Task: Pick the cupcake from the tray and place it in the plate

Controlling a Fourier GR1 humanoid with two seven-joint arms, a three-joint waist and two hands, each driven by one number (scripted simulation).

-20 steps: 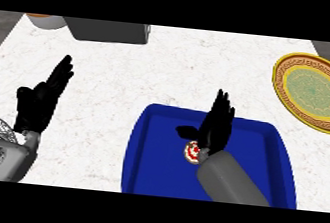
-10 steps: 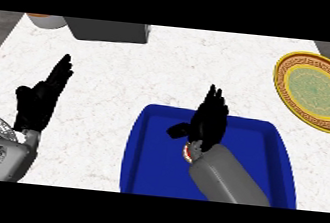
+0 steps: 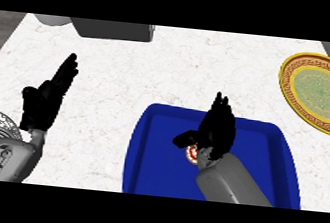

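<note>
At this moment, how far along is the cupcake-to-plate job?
Nothing is finished yet: the cupcake sits in the tray, mostly hidden under the right robot hand, whose fingers look straight, not closed. Grasp, lift and carry to the plate remain. The left robot hand rests open.

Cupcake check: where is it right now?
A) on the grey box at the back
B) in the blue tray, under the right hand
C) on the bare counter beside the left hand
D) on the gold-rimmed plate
B: a bit of the cupcake shows beneath the right hand inside the blue tray, while the gold-rimmed plate holds nothing.
</note>
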